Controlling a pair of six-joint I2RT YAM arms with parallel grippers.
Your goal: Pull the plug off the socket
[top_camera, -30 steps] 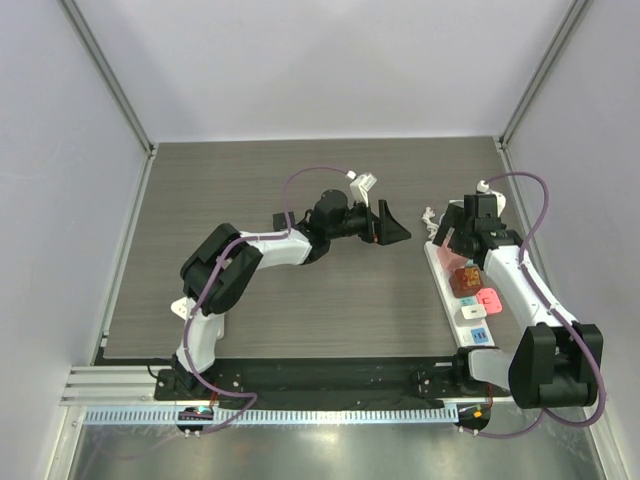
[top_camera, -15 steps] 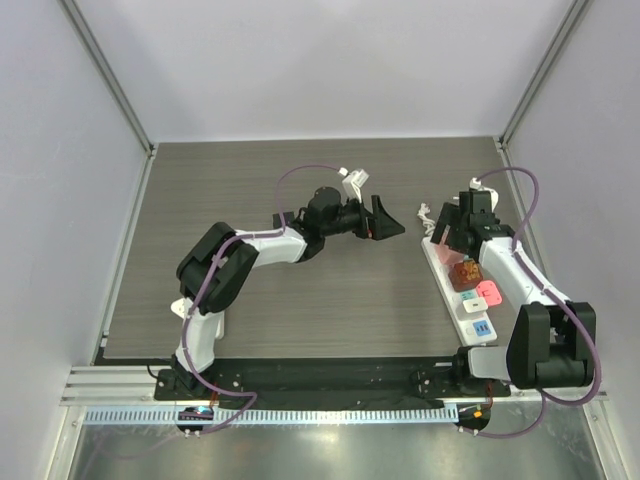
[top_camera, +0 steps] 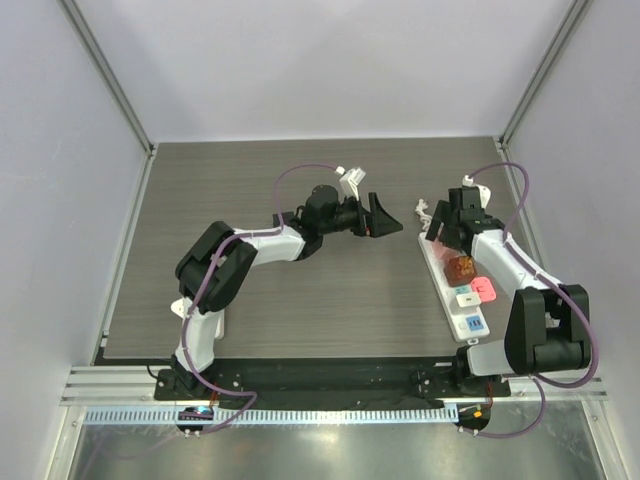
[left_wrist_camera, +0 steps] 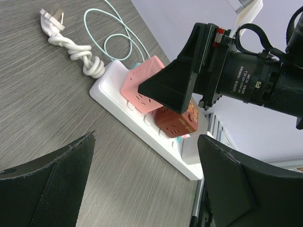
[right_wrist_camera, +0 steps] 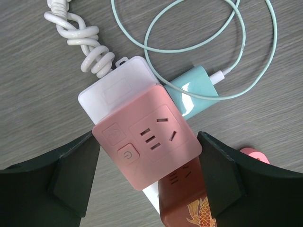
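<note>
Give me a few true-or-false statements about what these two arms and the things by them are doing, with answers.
1. The right pincer has a finger on each side of the pink adapter. True.
2. The left pincer grips the white cord. False: it is open, holds nothing, and is away from the cord.
3. The pink adapter has already come off. False: it sits on the white power strip.
4. The white cord is knotted. True.
5. A thin cable runs from the mint charger. True.

Three cameras, one shared power strip (top_camera: 450, 296)
The top one looks down from high and far. Left wrist sees it low and sidelong. Right wrist sits close above, seemingly straight down.
</note>
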